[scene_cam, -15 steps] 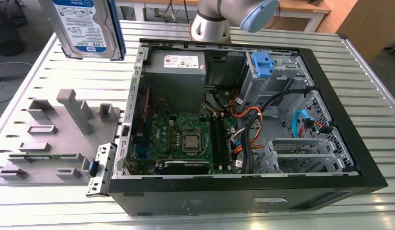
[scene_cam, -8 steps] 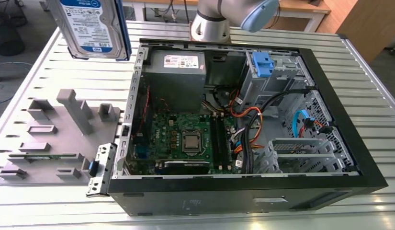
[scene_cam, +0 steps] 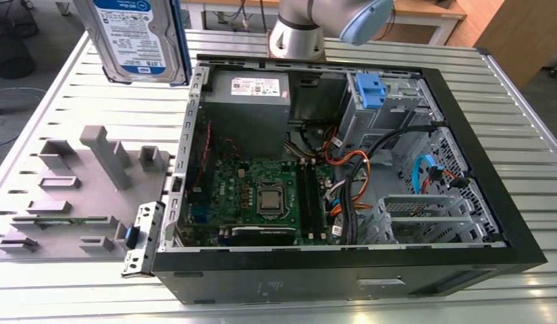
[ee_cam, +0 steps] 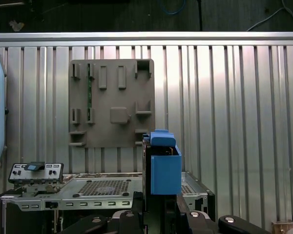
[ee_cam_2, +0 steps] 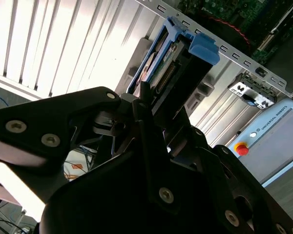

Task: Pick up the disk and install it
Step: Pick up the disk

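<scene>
The disk (scene_cam: 138,37) hangs high in the air over the table's back corner at the exterior view's left, close to that camera, with its white-and-blue label facing it. In the second wrist view the disk (ee_cam_2: 168,63) stands edge-on in its blue carrier frame, and my gripper (ee_cam_2: 158,105) is shut on it with a black finger on each side. The first wrist view has the blue frame (ee_cam: 164,165) sticking up out of the gripper (ee_cam: 161,212), above the grey fixture plate and the case's edge.
The open computer case (scene_cam: 494,196) lies on the slatted metal table (scene_cam: 531,115). Inside are a grey power-supply box (scene_cam: 248,101), the motherboard (scene_cam: 260,196), cables and a drive bay with a blue latch (scene_cam: 370,91). A grey fixture plate (scene_cam: 71,196) lies beside the case.
</scene>
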Robot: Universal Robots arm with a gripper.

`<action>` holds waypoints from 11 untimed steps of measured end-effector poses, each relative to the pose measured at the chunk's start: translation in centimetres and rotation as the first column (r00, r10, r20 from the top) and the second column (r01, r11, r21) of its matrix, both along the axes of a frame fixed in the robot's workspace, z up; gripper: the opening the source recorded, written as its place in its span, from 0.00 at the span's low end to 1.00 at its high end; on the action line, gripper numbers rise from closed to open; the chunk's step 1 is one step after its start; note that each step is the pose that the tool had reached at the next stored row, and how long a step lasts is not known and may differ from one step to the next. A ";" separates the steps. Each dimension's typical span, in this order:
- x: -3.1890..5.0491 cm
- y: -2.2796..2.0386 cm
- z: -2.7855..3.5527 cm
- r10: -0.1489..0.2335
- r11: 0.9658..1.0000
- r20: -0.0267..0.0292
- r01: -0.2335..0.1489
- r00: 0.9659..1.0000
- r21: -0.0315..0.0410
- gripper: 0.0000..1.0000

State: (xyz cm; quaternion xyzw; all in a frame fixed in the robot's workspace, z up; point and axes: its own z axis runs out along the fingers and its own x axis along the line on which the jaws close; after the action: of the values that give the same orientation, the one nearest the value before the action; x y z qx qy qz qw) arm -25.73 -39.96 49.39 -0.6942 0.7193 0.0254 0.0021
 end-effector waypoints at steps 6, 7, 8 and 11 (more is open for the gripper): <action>0.90 0.00 0.00 0.000 1.000 0.000 0.000 1.000 0.000 0.35; 1.08 0.00 0.00 0.000 1.000 0.000 0.000 1.000 0.000 0.35; 1.24 0.00 0.00 0.000 1.000 0.000 0.000 1.000 0.000 0.35; 1.70 0.00 0.00 0.000 1.000 0.000 0.000 1.000 0.000 0.35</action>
State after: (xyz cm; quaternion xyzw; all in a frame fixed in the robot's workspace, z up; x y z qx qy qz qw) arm -24.03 -39.96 49.39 -0.6942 0.7193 0.0254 0.0021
